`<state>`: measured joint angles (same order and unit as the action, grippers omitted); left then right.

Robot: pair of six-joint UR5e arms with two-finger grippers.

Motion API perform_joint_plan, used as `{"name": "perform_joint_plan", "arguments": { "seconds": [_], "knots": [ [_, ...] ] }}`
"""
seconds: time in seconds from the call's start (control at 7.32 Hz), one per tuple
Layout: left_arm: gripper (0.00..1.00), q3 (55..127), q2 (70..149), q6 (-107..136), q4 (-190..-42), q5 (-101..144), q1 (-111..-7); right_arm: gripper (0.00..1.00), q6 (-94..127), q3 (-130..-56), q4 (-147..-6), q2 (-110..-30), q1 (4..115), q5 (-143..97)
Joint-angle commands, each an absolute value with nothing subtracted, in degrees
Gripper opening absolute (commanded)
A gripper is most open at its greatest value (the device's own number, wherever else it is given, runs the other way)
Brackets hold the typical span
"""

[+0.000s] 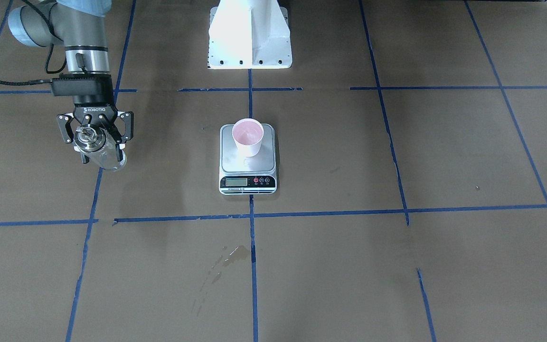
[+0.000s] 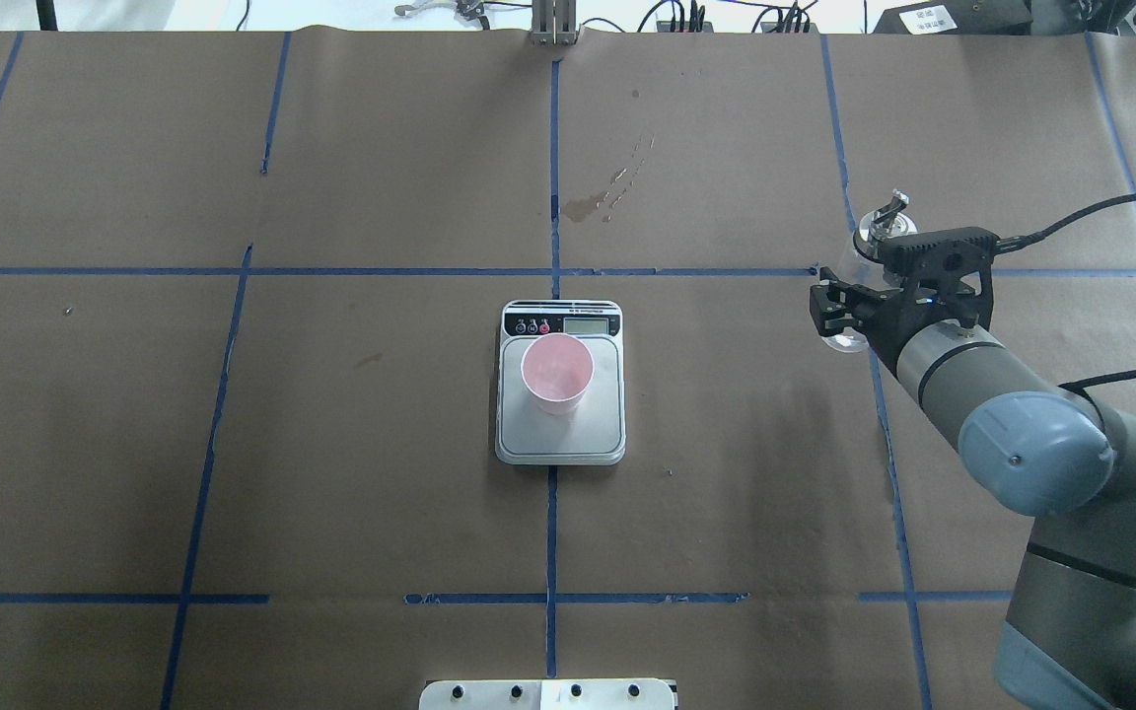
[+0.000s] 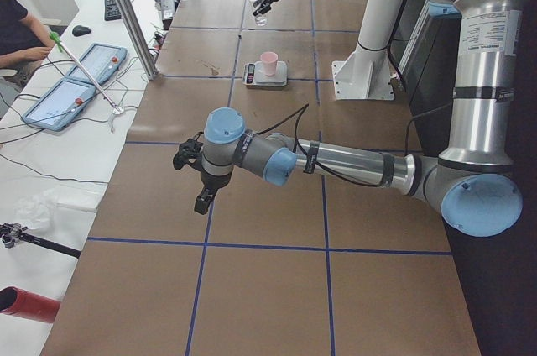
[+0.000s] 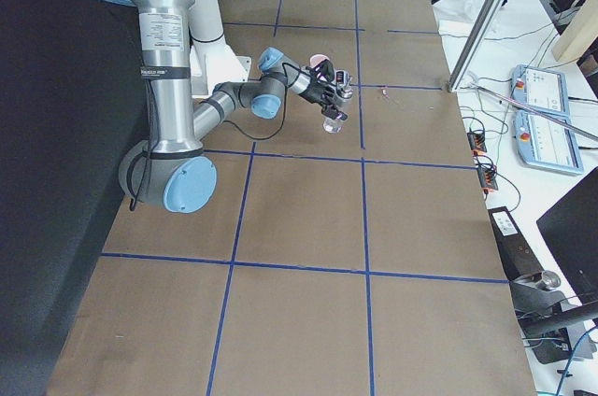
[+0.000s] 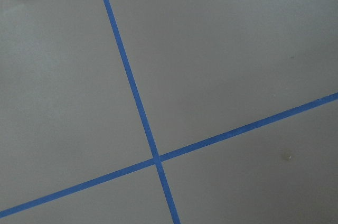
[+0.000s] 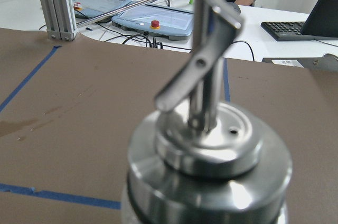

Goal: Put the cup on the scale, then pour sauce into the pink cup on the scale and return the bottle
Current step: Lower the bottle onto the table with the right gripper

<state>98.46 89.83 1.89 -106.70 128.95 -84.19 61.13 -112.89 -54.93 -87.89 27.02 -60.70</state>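
Note:
The cup point(image 1: 248, 135), white outside and pink inside, stands upright on the scale point(image 1: 229, 162) at the table's middle; both also show in the overhead view, cup point(image 2: 556, 373) and scale point(image 2: 600, 426). My right gripper point(image 1: 97, 140) is shut on the clear glass bottle point(image 1: 108, 161), which is tilted, well to the scale's side. The bottle's metal spout point(image 6: 203, 71) fills the right wrist view and shows in the overhead view point(image 2: 886, 225). My left gripper point(image 3: 191, 178) shows only in the exterior left view, far from the scale; it is open.
A brown stain point(image 1: 232, 254) marks the paper on the operators' side of the scale. The robot's white base point(image 1: 249, 38) stands behind the scale. Blue tape lines point(image 5: 140, 108) cross the brown table. Tablets point(image 6: 153, 19) lie beyond the far edge.

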Motion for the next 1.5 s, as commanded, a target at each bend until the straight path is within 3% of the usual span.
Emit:
{"name": "perform_joint_plan", "arguments": {
  "seconds": [0.0, 0.82, 1.37],
  "knots": [
    [1.00, 99.05, 89.91, 2.64, -106.70, 128.94, -84.20, 0.00, 62.23, -105.42, -41.89, -90.08, 27.16, -58.20],
    [1.00, 98.88, 90.00, 2.81, -106.70, 128.94, -84.11, 0.00, 61.96, -99.24, -38.67, -90.61, 26.98, -56.51],
    [1.00, 98.79, 90.17, 2.81, -106.70, 128.94, -84.11, 0.00, 62.05, -99.58, -38.76, -90.18, 26.81, -56.78]
  ]
}}
